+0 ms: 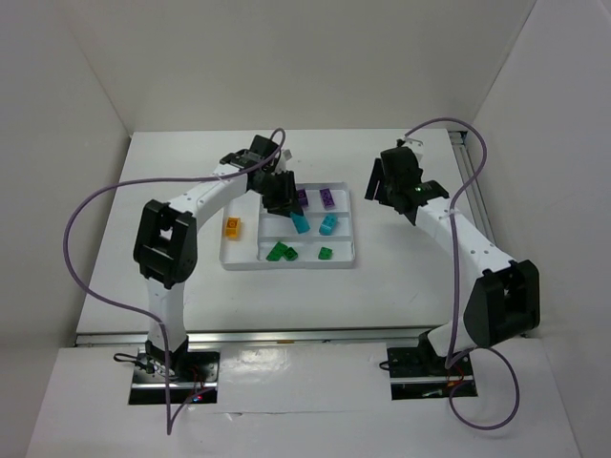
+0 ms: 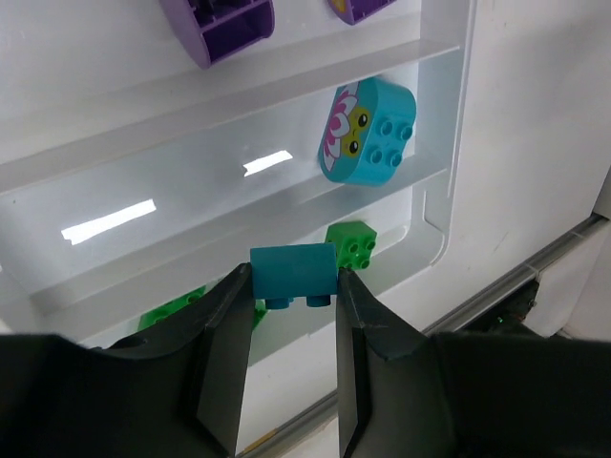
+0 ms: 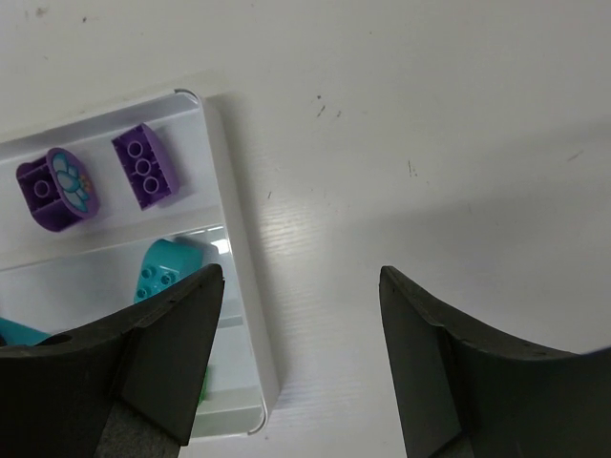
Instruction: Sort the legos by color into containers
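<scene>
your left gripper (image 2: 293, 280) is pinching a small teal studded plastic brick (image 2: 292, 270) by its two sides, studs pointing down, and holds it over the shallow translucent-white plastic tray (image 1: 354, 250), over the middle long section; you cannot tell from these views whether it touches the tray. beside it in the middle section lies a rounded cyan brick with a flower print (image 2: 368, 129), on its side near the tray's right end. the farthest long section holds two purple bricks, one with a flower print (image 3: 57, 186) and one plain (image 3: 145, 164), set close together but apart. the nearest long section holds a green brick (image 2: 350, 243) towards the right and two more green pieces (image 1: 281, 252) further left. a small orange brick (image 1: 232, 227) sits alone in the tall narrow section at the tray's left end. your right gripper (image 3: 301, 286) hangs with its fingers spread and nothing between them, over the bare white table (image 3: 430, 143) just beyond the tray's right rim.
</scene>
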